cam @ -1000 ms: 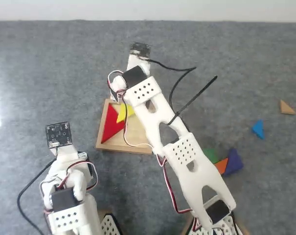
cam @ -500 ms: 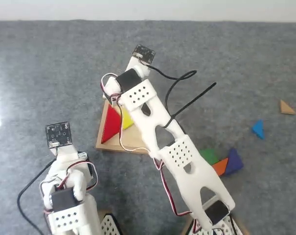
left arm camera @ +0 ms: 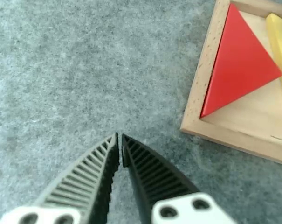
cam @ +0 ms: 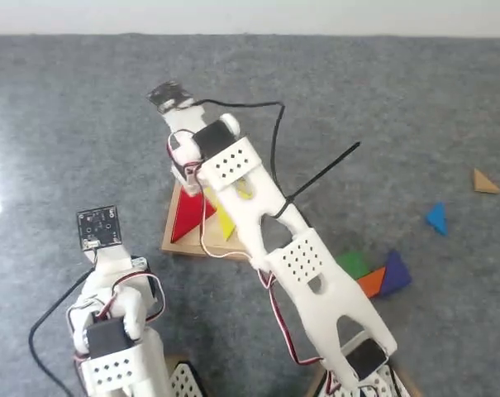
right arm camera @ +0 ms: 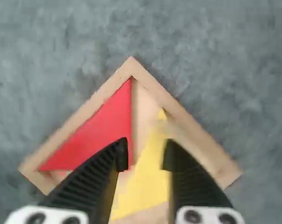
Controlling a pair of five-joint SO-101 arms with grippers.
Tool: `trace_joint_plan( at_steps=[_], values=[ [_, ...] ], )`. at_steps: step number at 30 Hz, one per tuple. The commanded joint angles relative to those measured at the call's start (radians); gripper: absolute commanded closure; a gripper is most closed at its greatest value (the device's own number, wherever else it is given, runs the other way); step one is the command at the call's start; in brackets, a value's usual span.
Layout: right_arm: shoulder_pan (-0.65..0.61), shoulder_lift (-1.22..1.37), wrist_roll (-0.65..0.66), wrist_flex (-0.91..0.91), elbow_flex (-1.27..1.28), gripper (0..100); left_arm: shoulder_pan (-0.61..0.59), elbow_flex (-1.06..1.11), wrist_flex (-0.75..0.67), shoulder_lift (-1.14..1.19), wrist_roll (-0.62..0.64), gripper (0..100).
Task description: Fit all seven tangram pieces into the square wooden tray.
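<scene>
**Q:** Surroundings, and what blocks the view?

**A:** Grey felt mat (cam: 84, 107) covers the table. Seen from above, the right arm (cam: 299, 256) lies slantwise over the wooden tray (cam: 188, 248), hiding its middle and far side. A black cable (cam: 276, 132) loops off that arm. The left arm (cam: 109, 331) sits folded at the near edge, close to the tray but not over it. Out past the right arm's base, a green piece (cam: 354, 263), an orange piece (cam: 373, 280) and a dark blue piece (cam: 397, 271) are bunched together, touching. Further out lie a small blue triangle (cam: 435, 217) and a tan triangle (cam: 483, 181), each alone.

**Q:** Tray contents?

**A:** The red triangle (right arm camera: 99, 135) lies flat along one rim, with the yellow piece (right arm camera: 143, 186) beside it. Bare wood shows between them toward one corner.

**Q:** Right gripper?

**A:** The right gripper (right arm camera: 143, 156) is above the tray, jaws apart. The yellow piece shows in the gap and the red triangle is just beside one finger. Contact cannot be told.

**Q:** Left gripper?

**A:** The left gripper (left arm camera: 120, 138) is over bare mat, fingertips together on nothing. The tray's corner is near, off to one side.
</scene>
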Motion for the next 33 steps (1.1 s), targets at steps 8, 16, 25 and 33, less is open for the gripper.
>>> trace_joint_plan(
  at_steps=[8, 16, 25, 33],
  values=[
    [0.027, -0.245, -0.026, 0.042, 0.43, 85.1, -0.002, -0.007, 0.008, -0.017, -0.005, 99],
    [0.013, -0.328, -0.16, -0.016, 0.594, 70.5, -0.002, -0.007, 0.008, -0.017, -0.005, 99],
    [-0.018, -0.303, -0.229, -0.105, 0.595, 61.8, -0.002, -0.007, 0.008, -0.017, -0.005, 99],
    [-0.035, -0.275, -0.348, -0.111, 0.594, 61.9, -0.002, -0.007, 0.008, -0.017, -0.005, 99]
  ],
)
